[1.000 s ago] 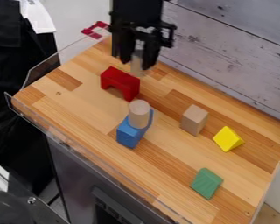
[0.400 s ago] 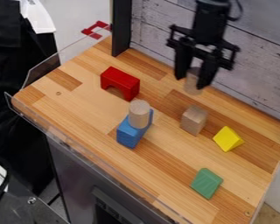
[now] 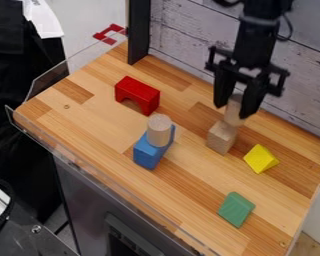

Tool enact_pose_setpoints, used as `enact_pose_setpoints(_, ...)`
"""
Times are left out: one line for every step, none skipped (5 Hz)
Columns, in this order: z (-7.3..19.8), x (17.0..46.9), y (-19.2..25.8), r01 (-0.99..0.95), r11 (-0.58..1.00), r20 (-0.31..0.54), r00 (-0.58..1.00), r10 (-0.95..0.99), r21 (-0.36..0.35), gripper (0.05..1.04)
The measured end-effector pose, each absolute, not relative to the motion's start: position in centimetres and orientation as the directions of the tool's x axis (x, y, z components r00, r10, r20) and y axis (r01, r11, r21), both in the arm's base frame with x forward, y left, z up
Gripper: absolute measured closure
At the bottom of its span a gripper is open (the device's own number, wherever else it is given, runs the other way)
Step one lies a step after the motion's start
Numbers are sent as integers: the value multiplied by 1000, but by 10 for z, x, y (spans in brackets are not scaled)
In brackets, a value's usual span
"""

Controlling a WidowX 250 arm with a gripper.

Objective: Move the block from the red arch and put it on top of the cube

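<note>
One cylinder is pinched upright by the tool at the wooden cube's top.

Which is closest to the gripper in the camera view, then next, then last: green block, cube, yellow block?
1. Cube, just below the gripper.
2. Yellow block, to the cube's right.
3. Green block, farthest down the view.

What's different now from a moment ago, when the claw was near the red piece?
The gripper carried its wooden cylinder rightward across the picture, from near the red arch to the wooden cube. It still holds the cylinder. The blocks on the table stayed put.
</note>
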State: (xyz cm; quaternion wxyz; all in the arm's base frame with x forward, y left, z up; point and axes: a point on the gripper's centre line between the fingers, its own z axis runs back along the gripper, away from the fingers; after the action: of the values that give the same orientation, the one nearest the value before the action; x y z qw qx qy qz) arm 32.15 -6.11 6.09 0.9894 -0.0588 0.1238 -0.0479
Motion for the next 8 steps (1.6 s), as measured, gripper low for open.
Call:
enact_pose_setpoints(56, 319, -60, 69, 988, -249, 963, -102, -139, 573)
enact_pose_setpoints(56, 319, -58, 69, 987, -245, 964, -103, -144, 572)
enact_pose_setpoints(56, 319, -58, 74, 987, -249, 962, -109, -146, 573)
enact_pose_setpoints(53, 315, -57, 70, 987, -262, 959, -106, -143, 572)
enact_pose_setpoints(51, 306, -53, 55, 989, -281, 955, -92, -138, 573)
enact_pose_setpoints(53, 303, -44, 29, 990, -272, 960, -66, -137, 573)
enact_pose_setpoints(53, 303, -43, 25, 988, -273, 960, -66, -150, 517)
enact_pose_setpoints(55, 304, -43, 27, 988, -271, 960, -68, -150, 215)
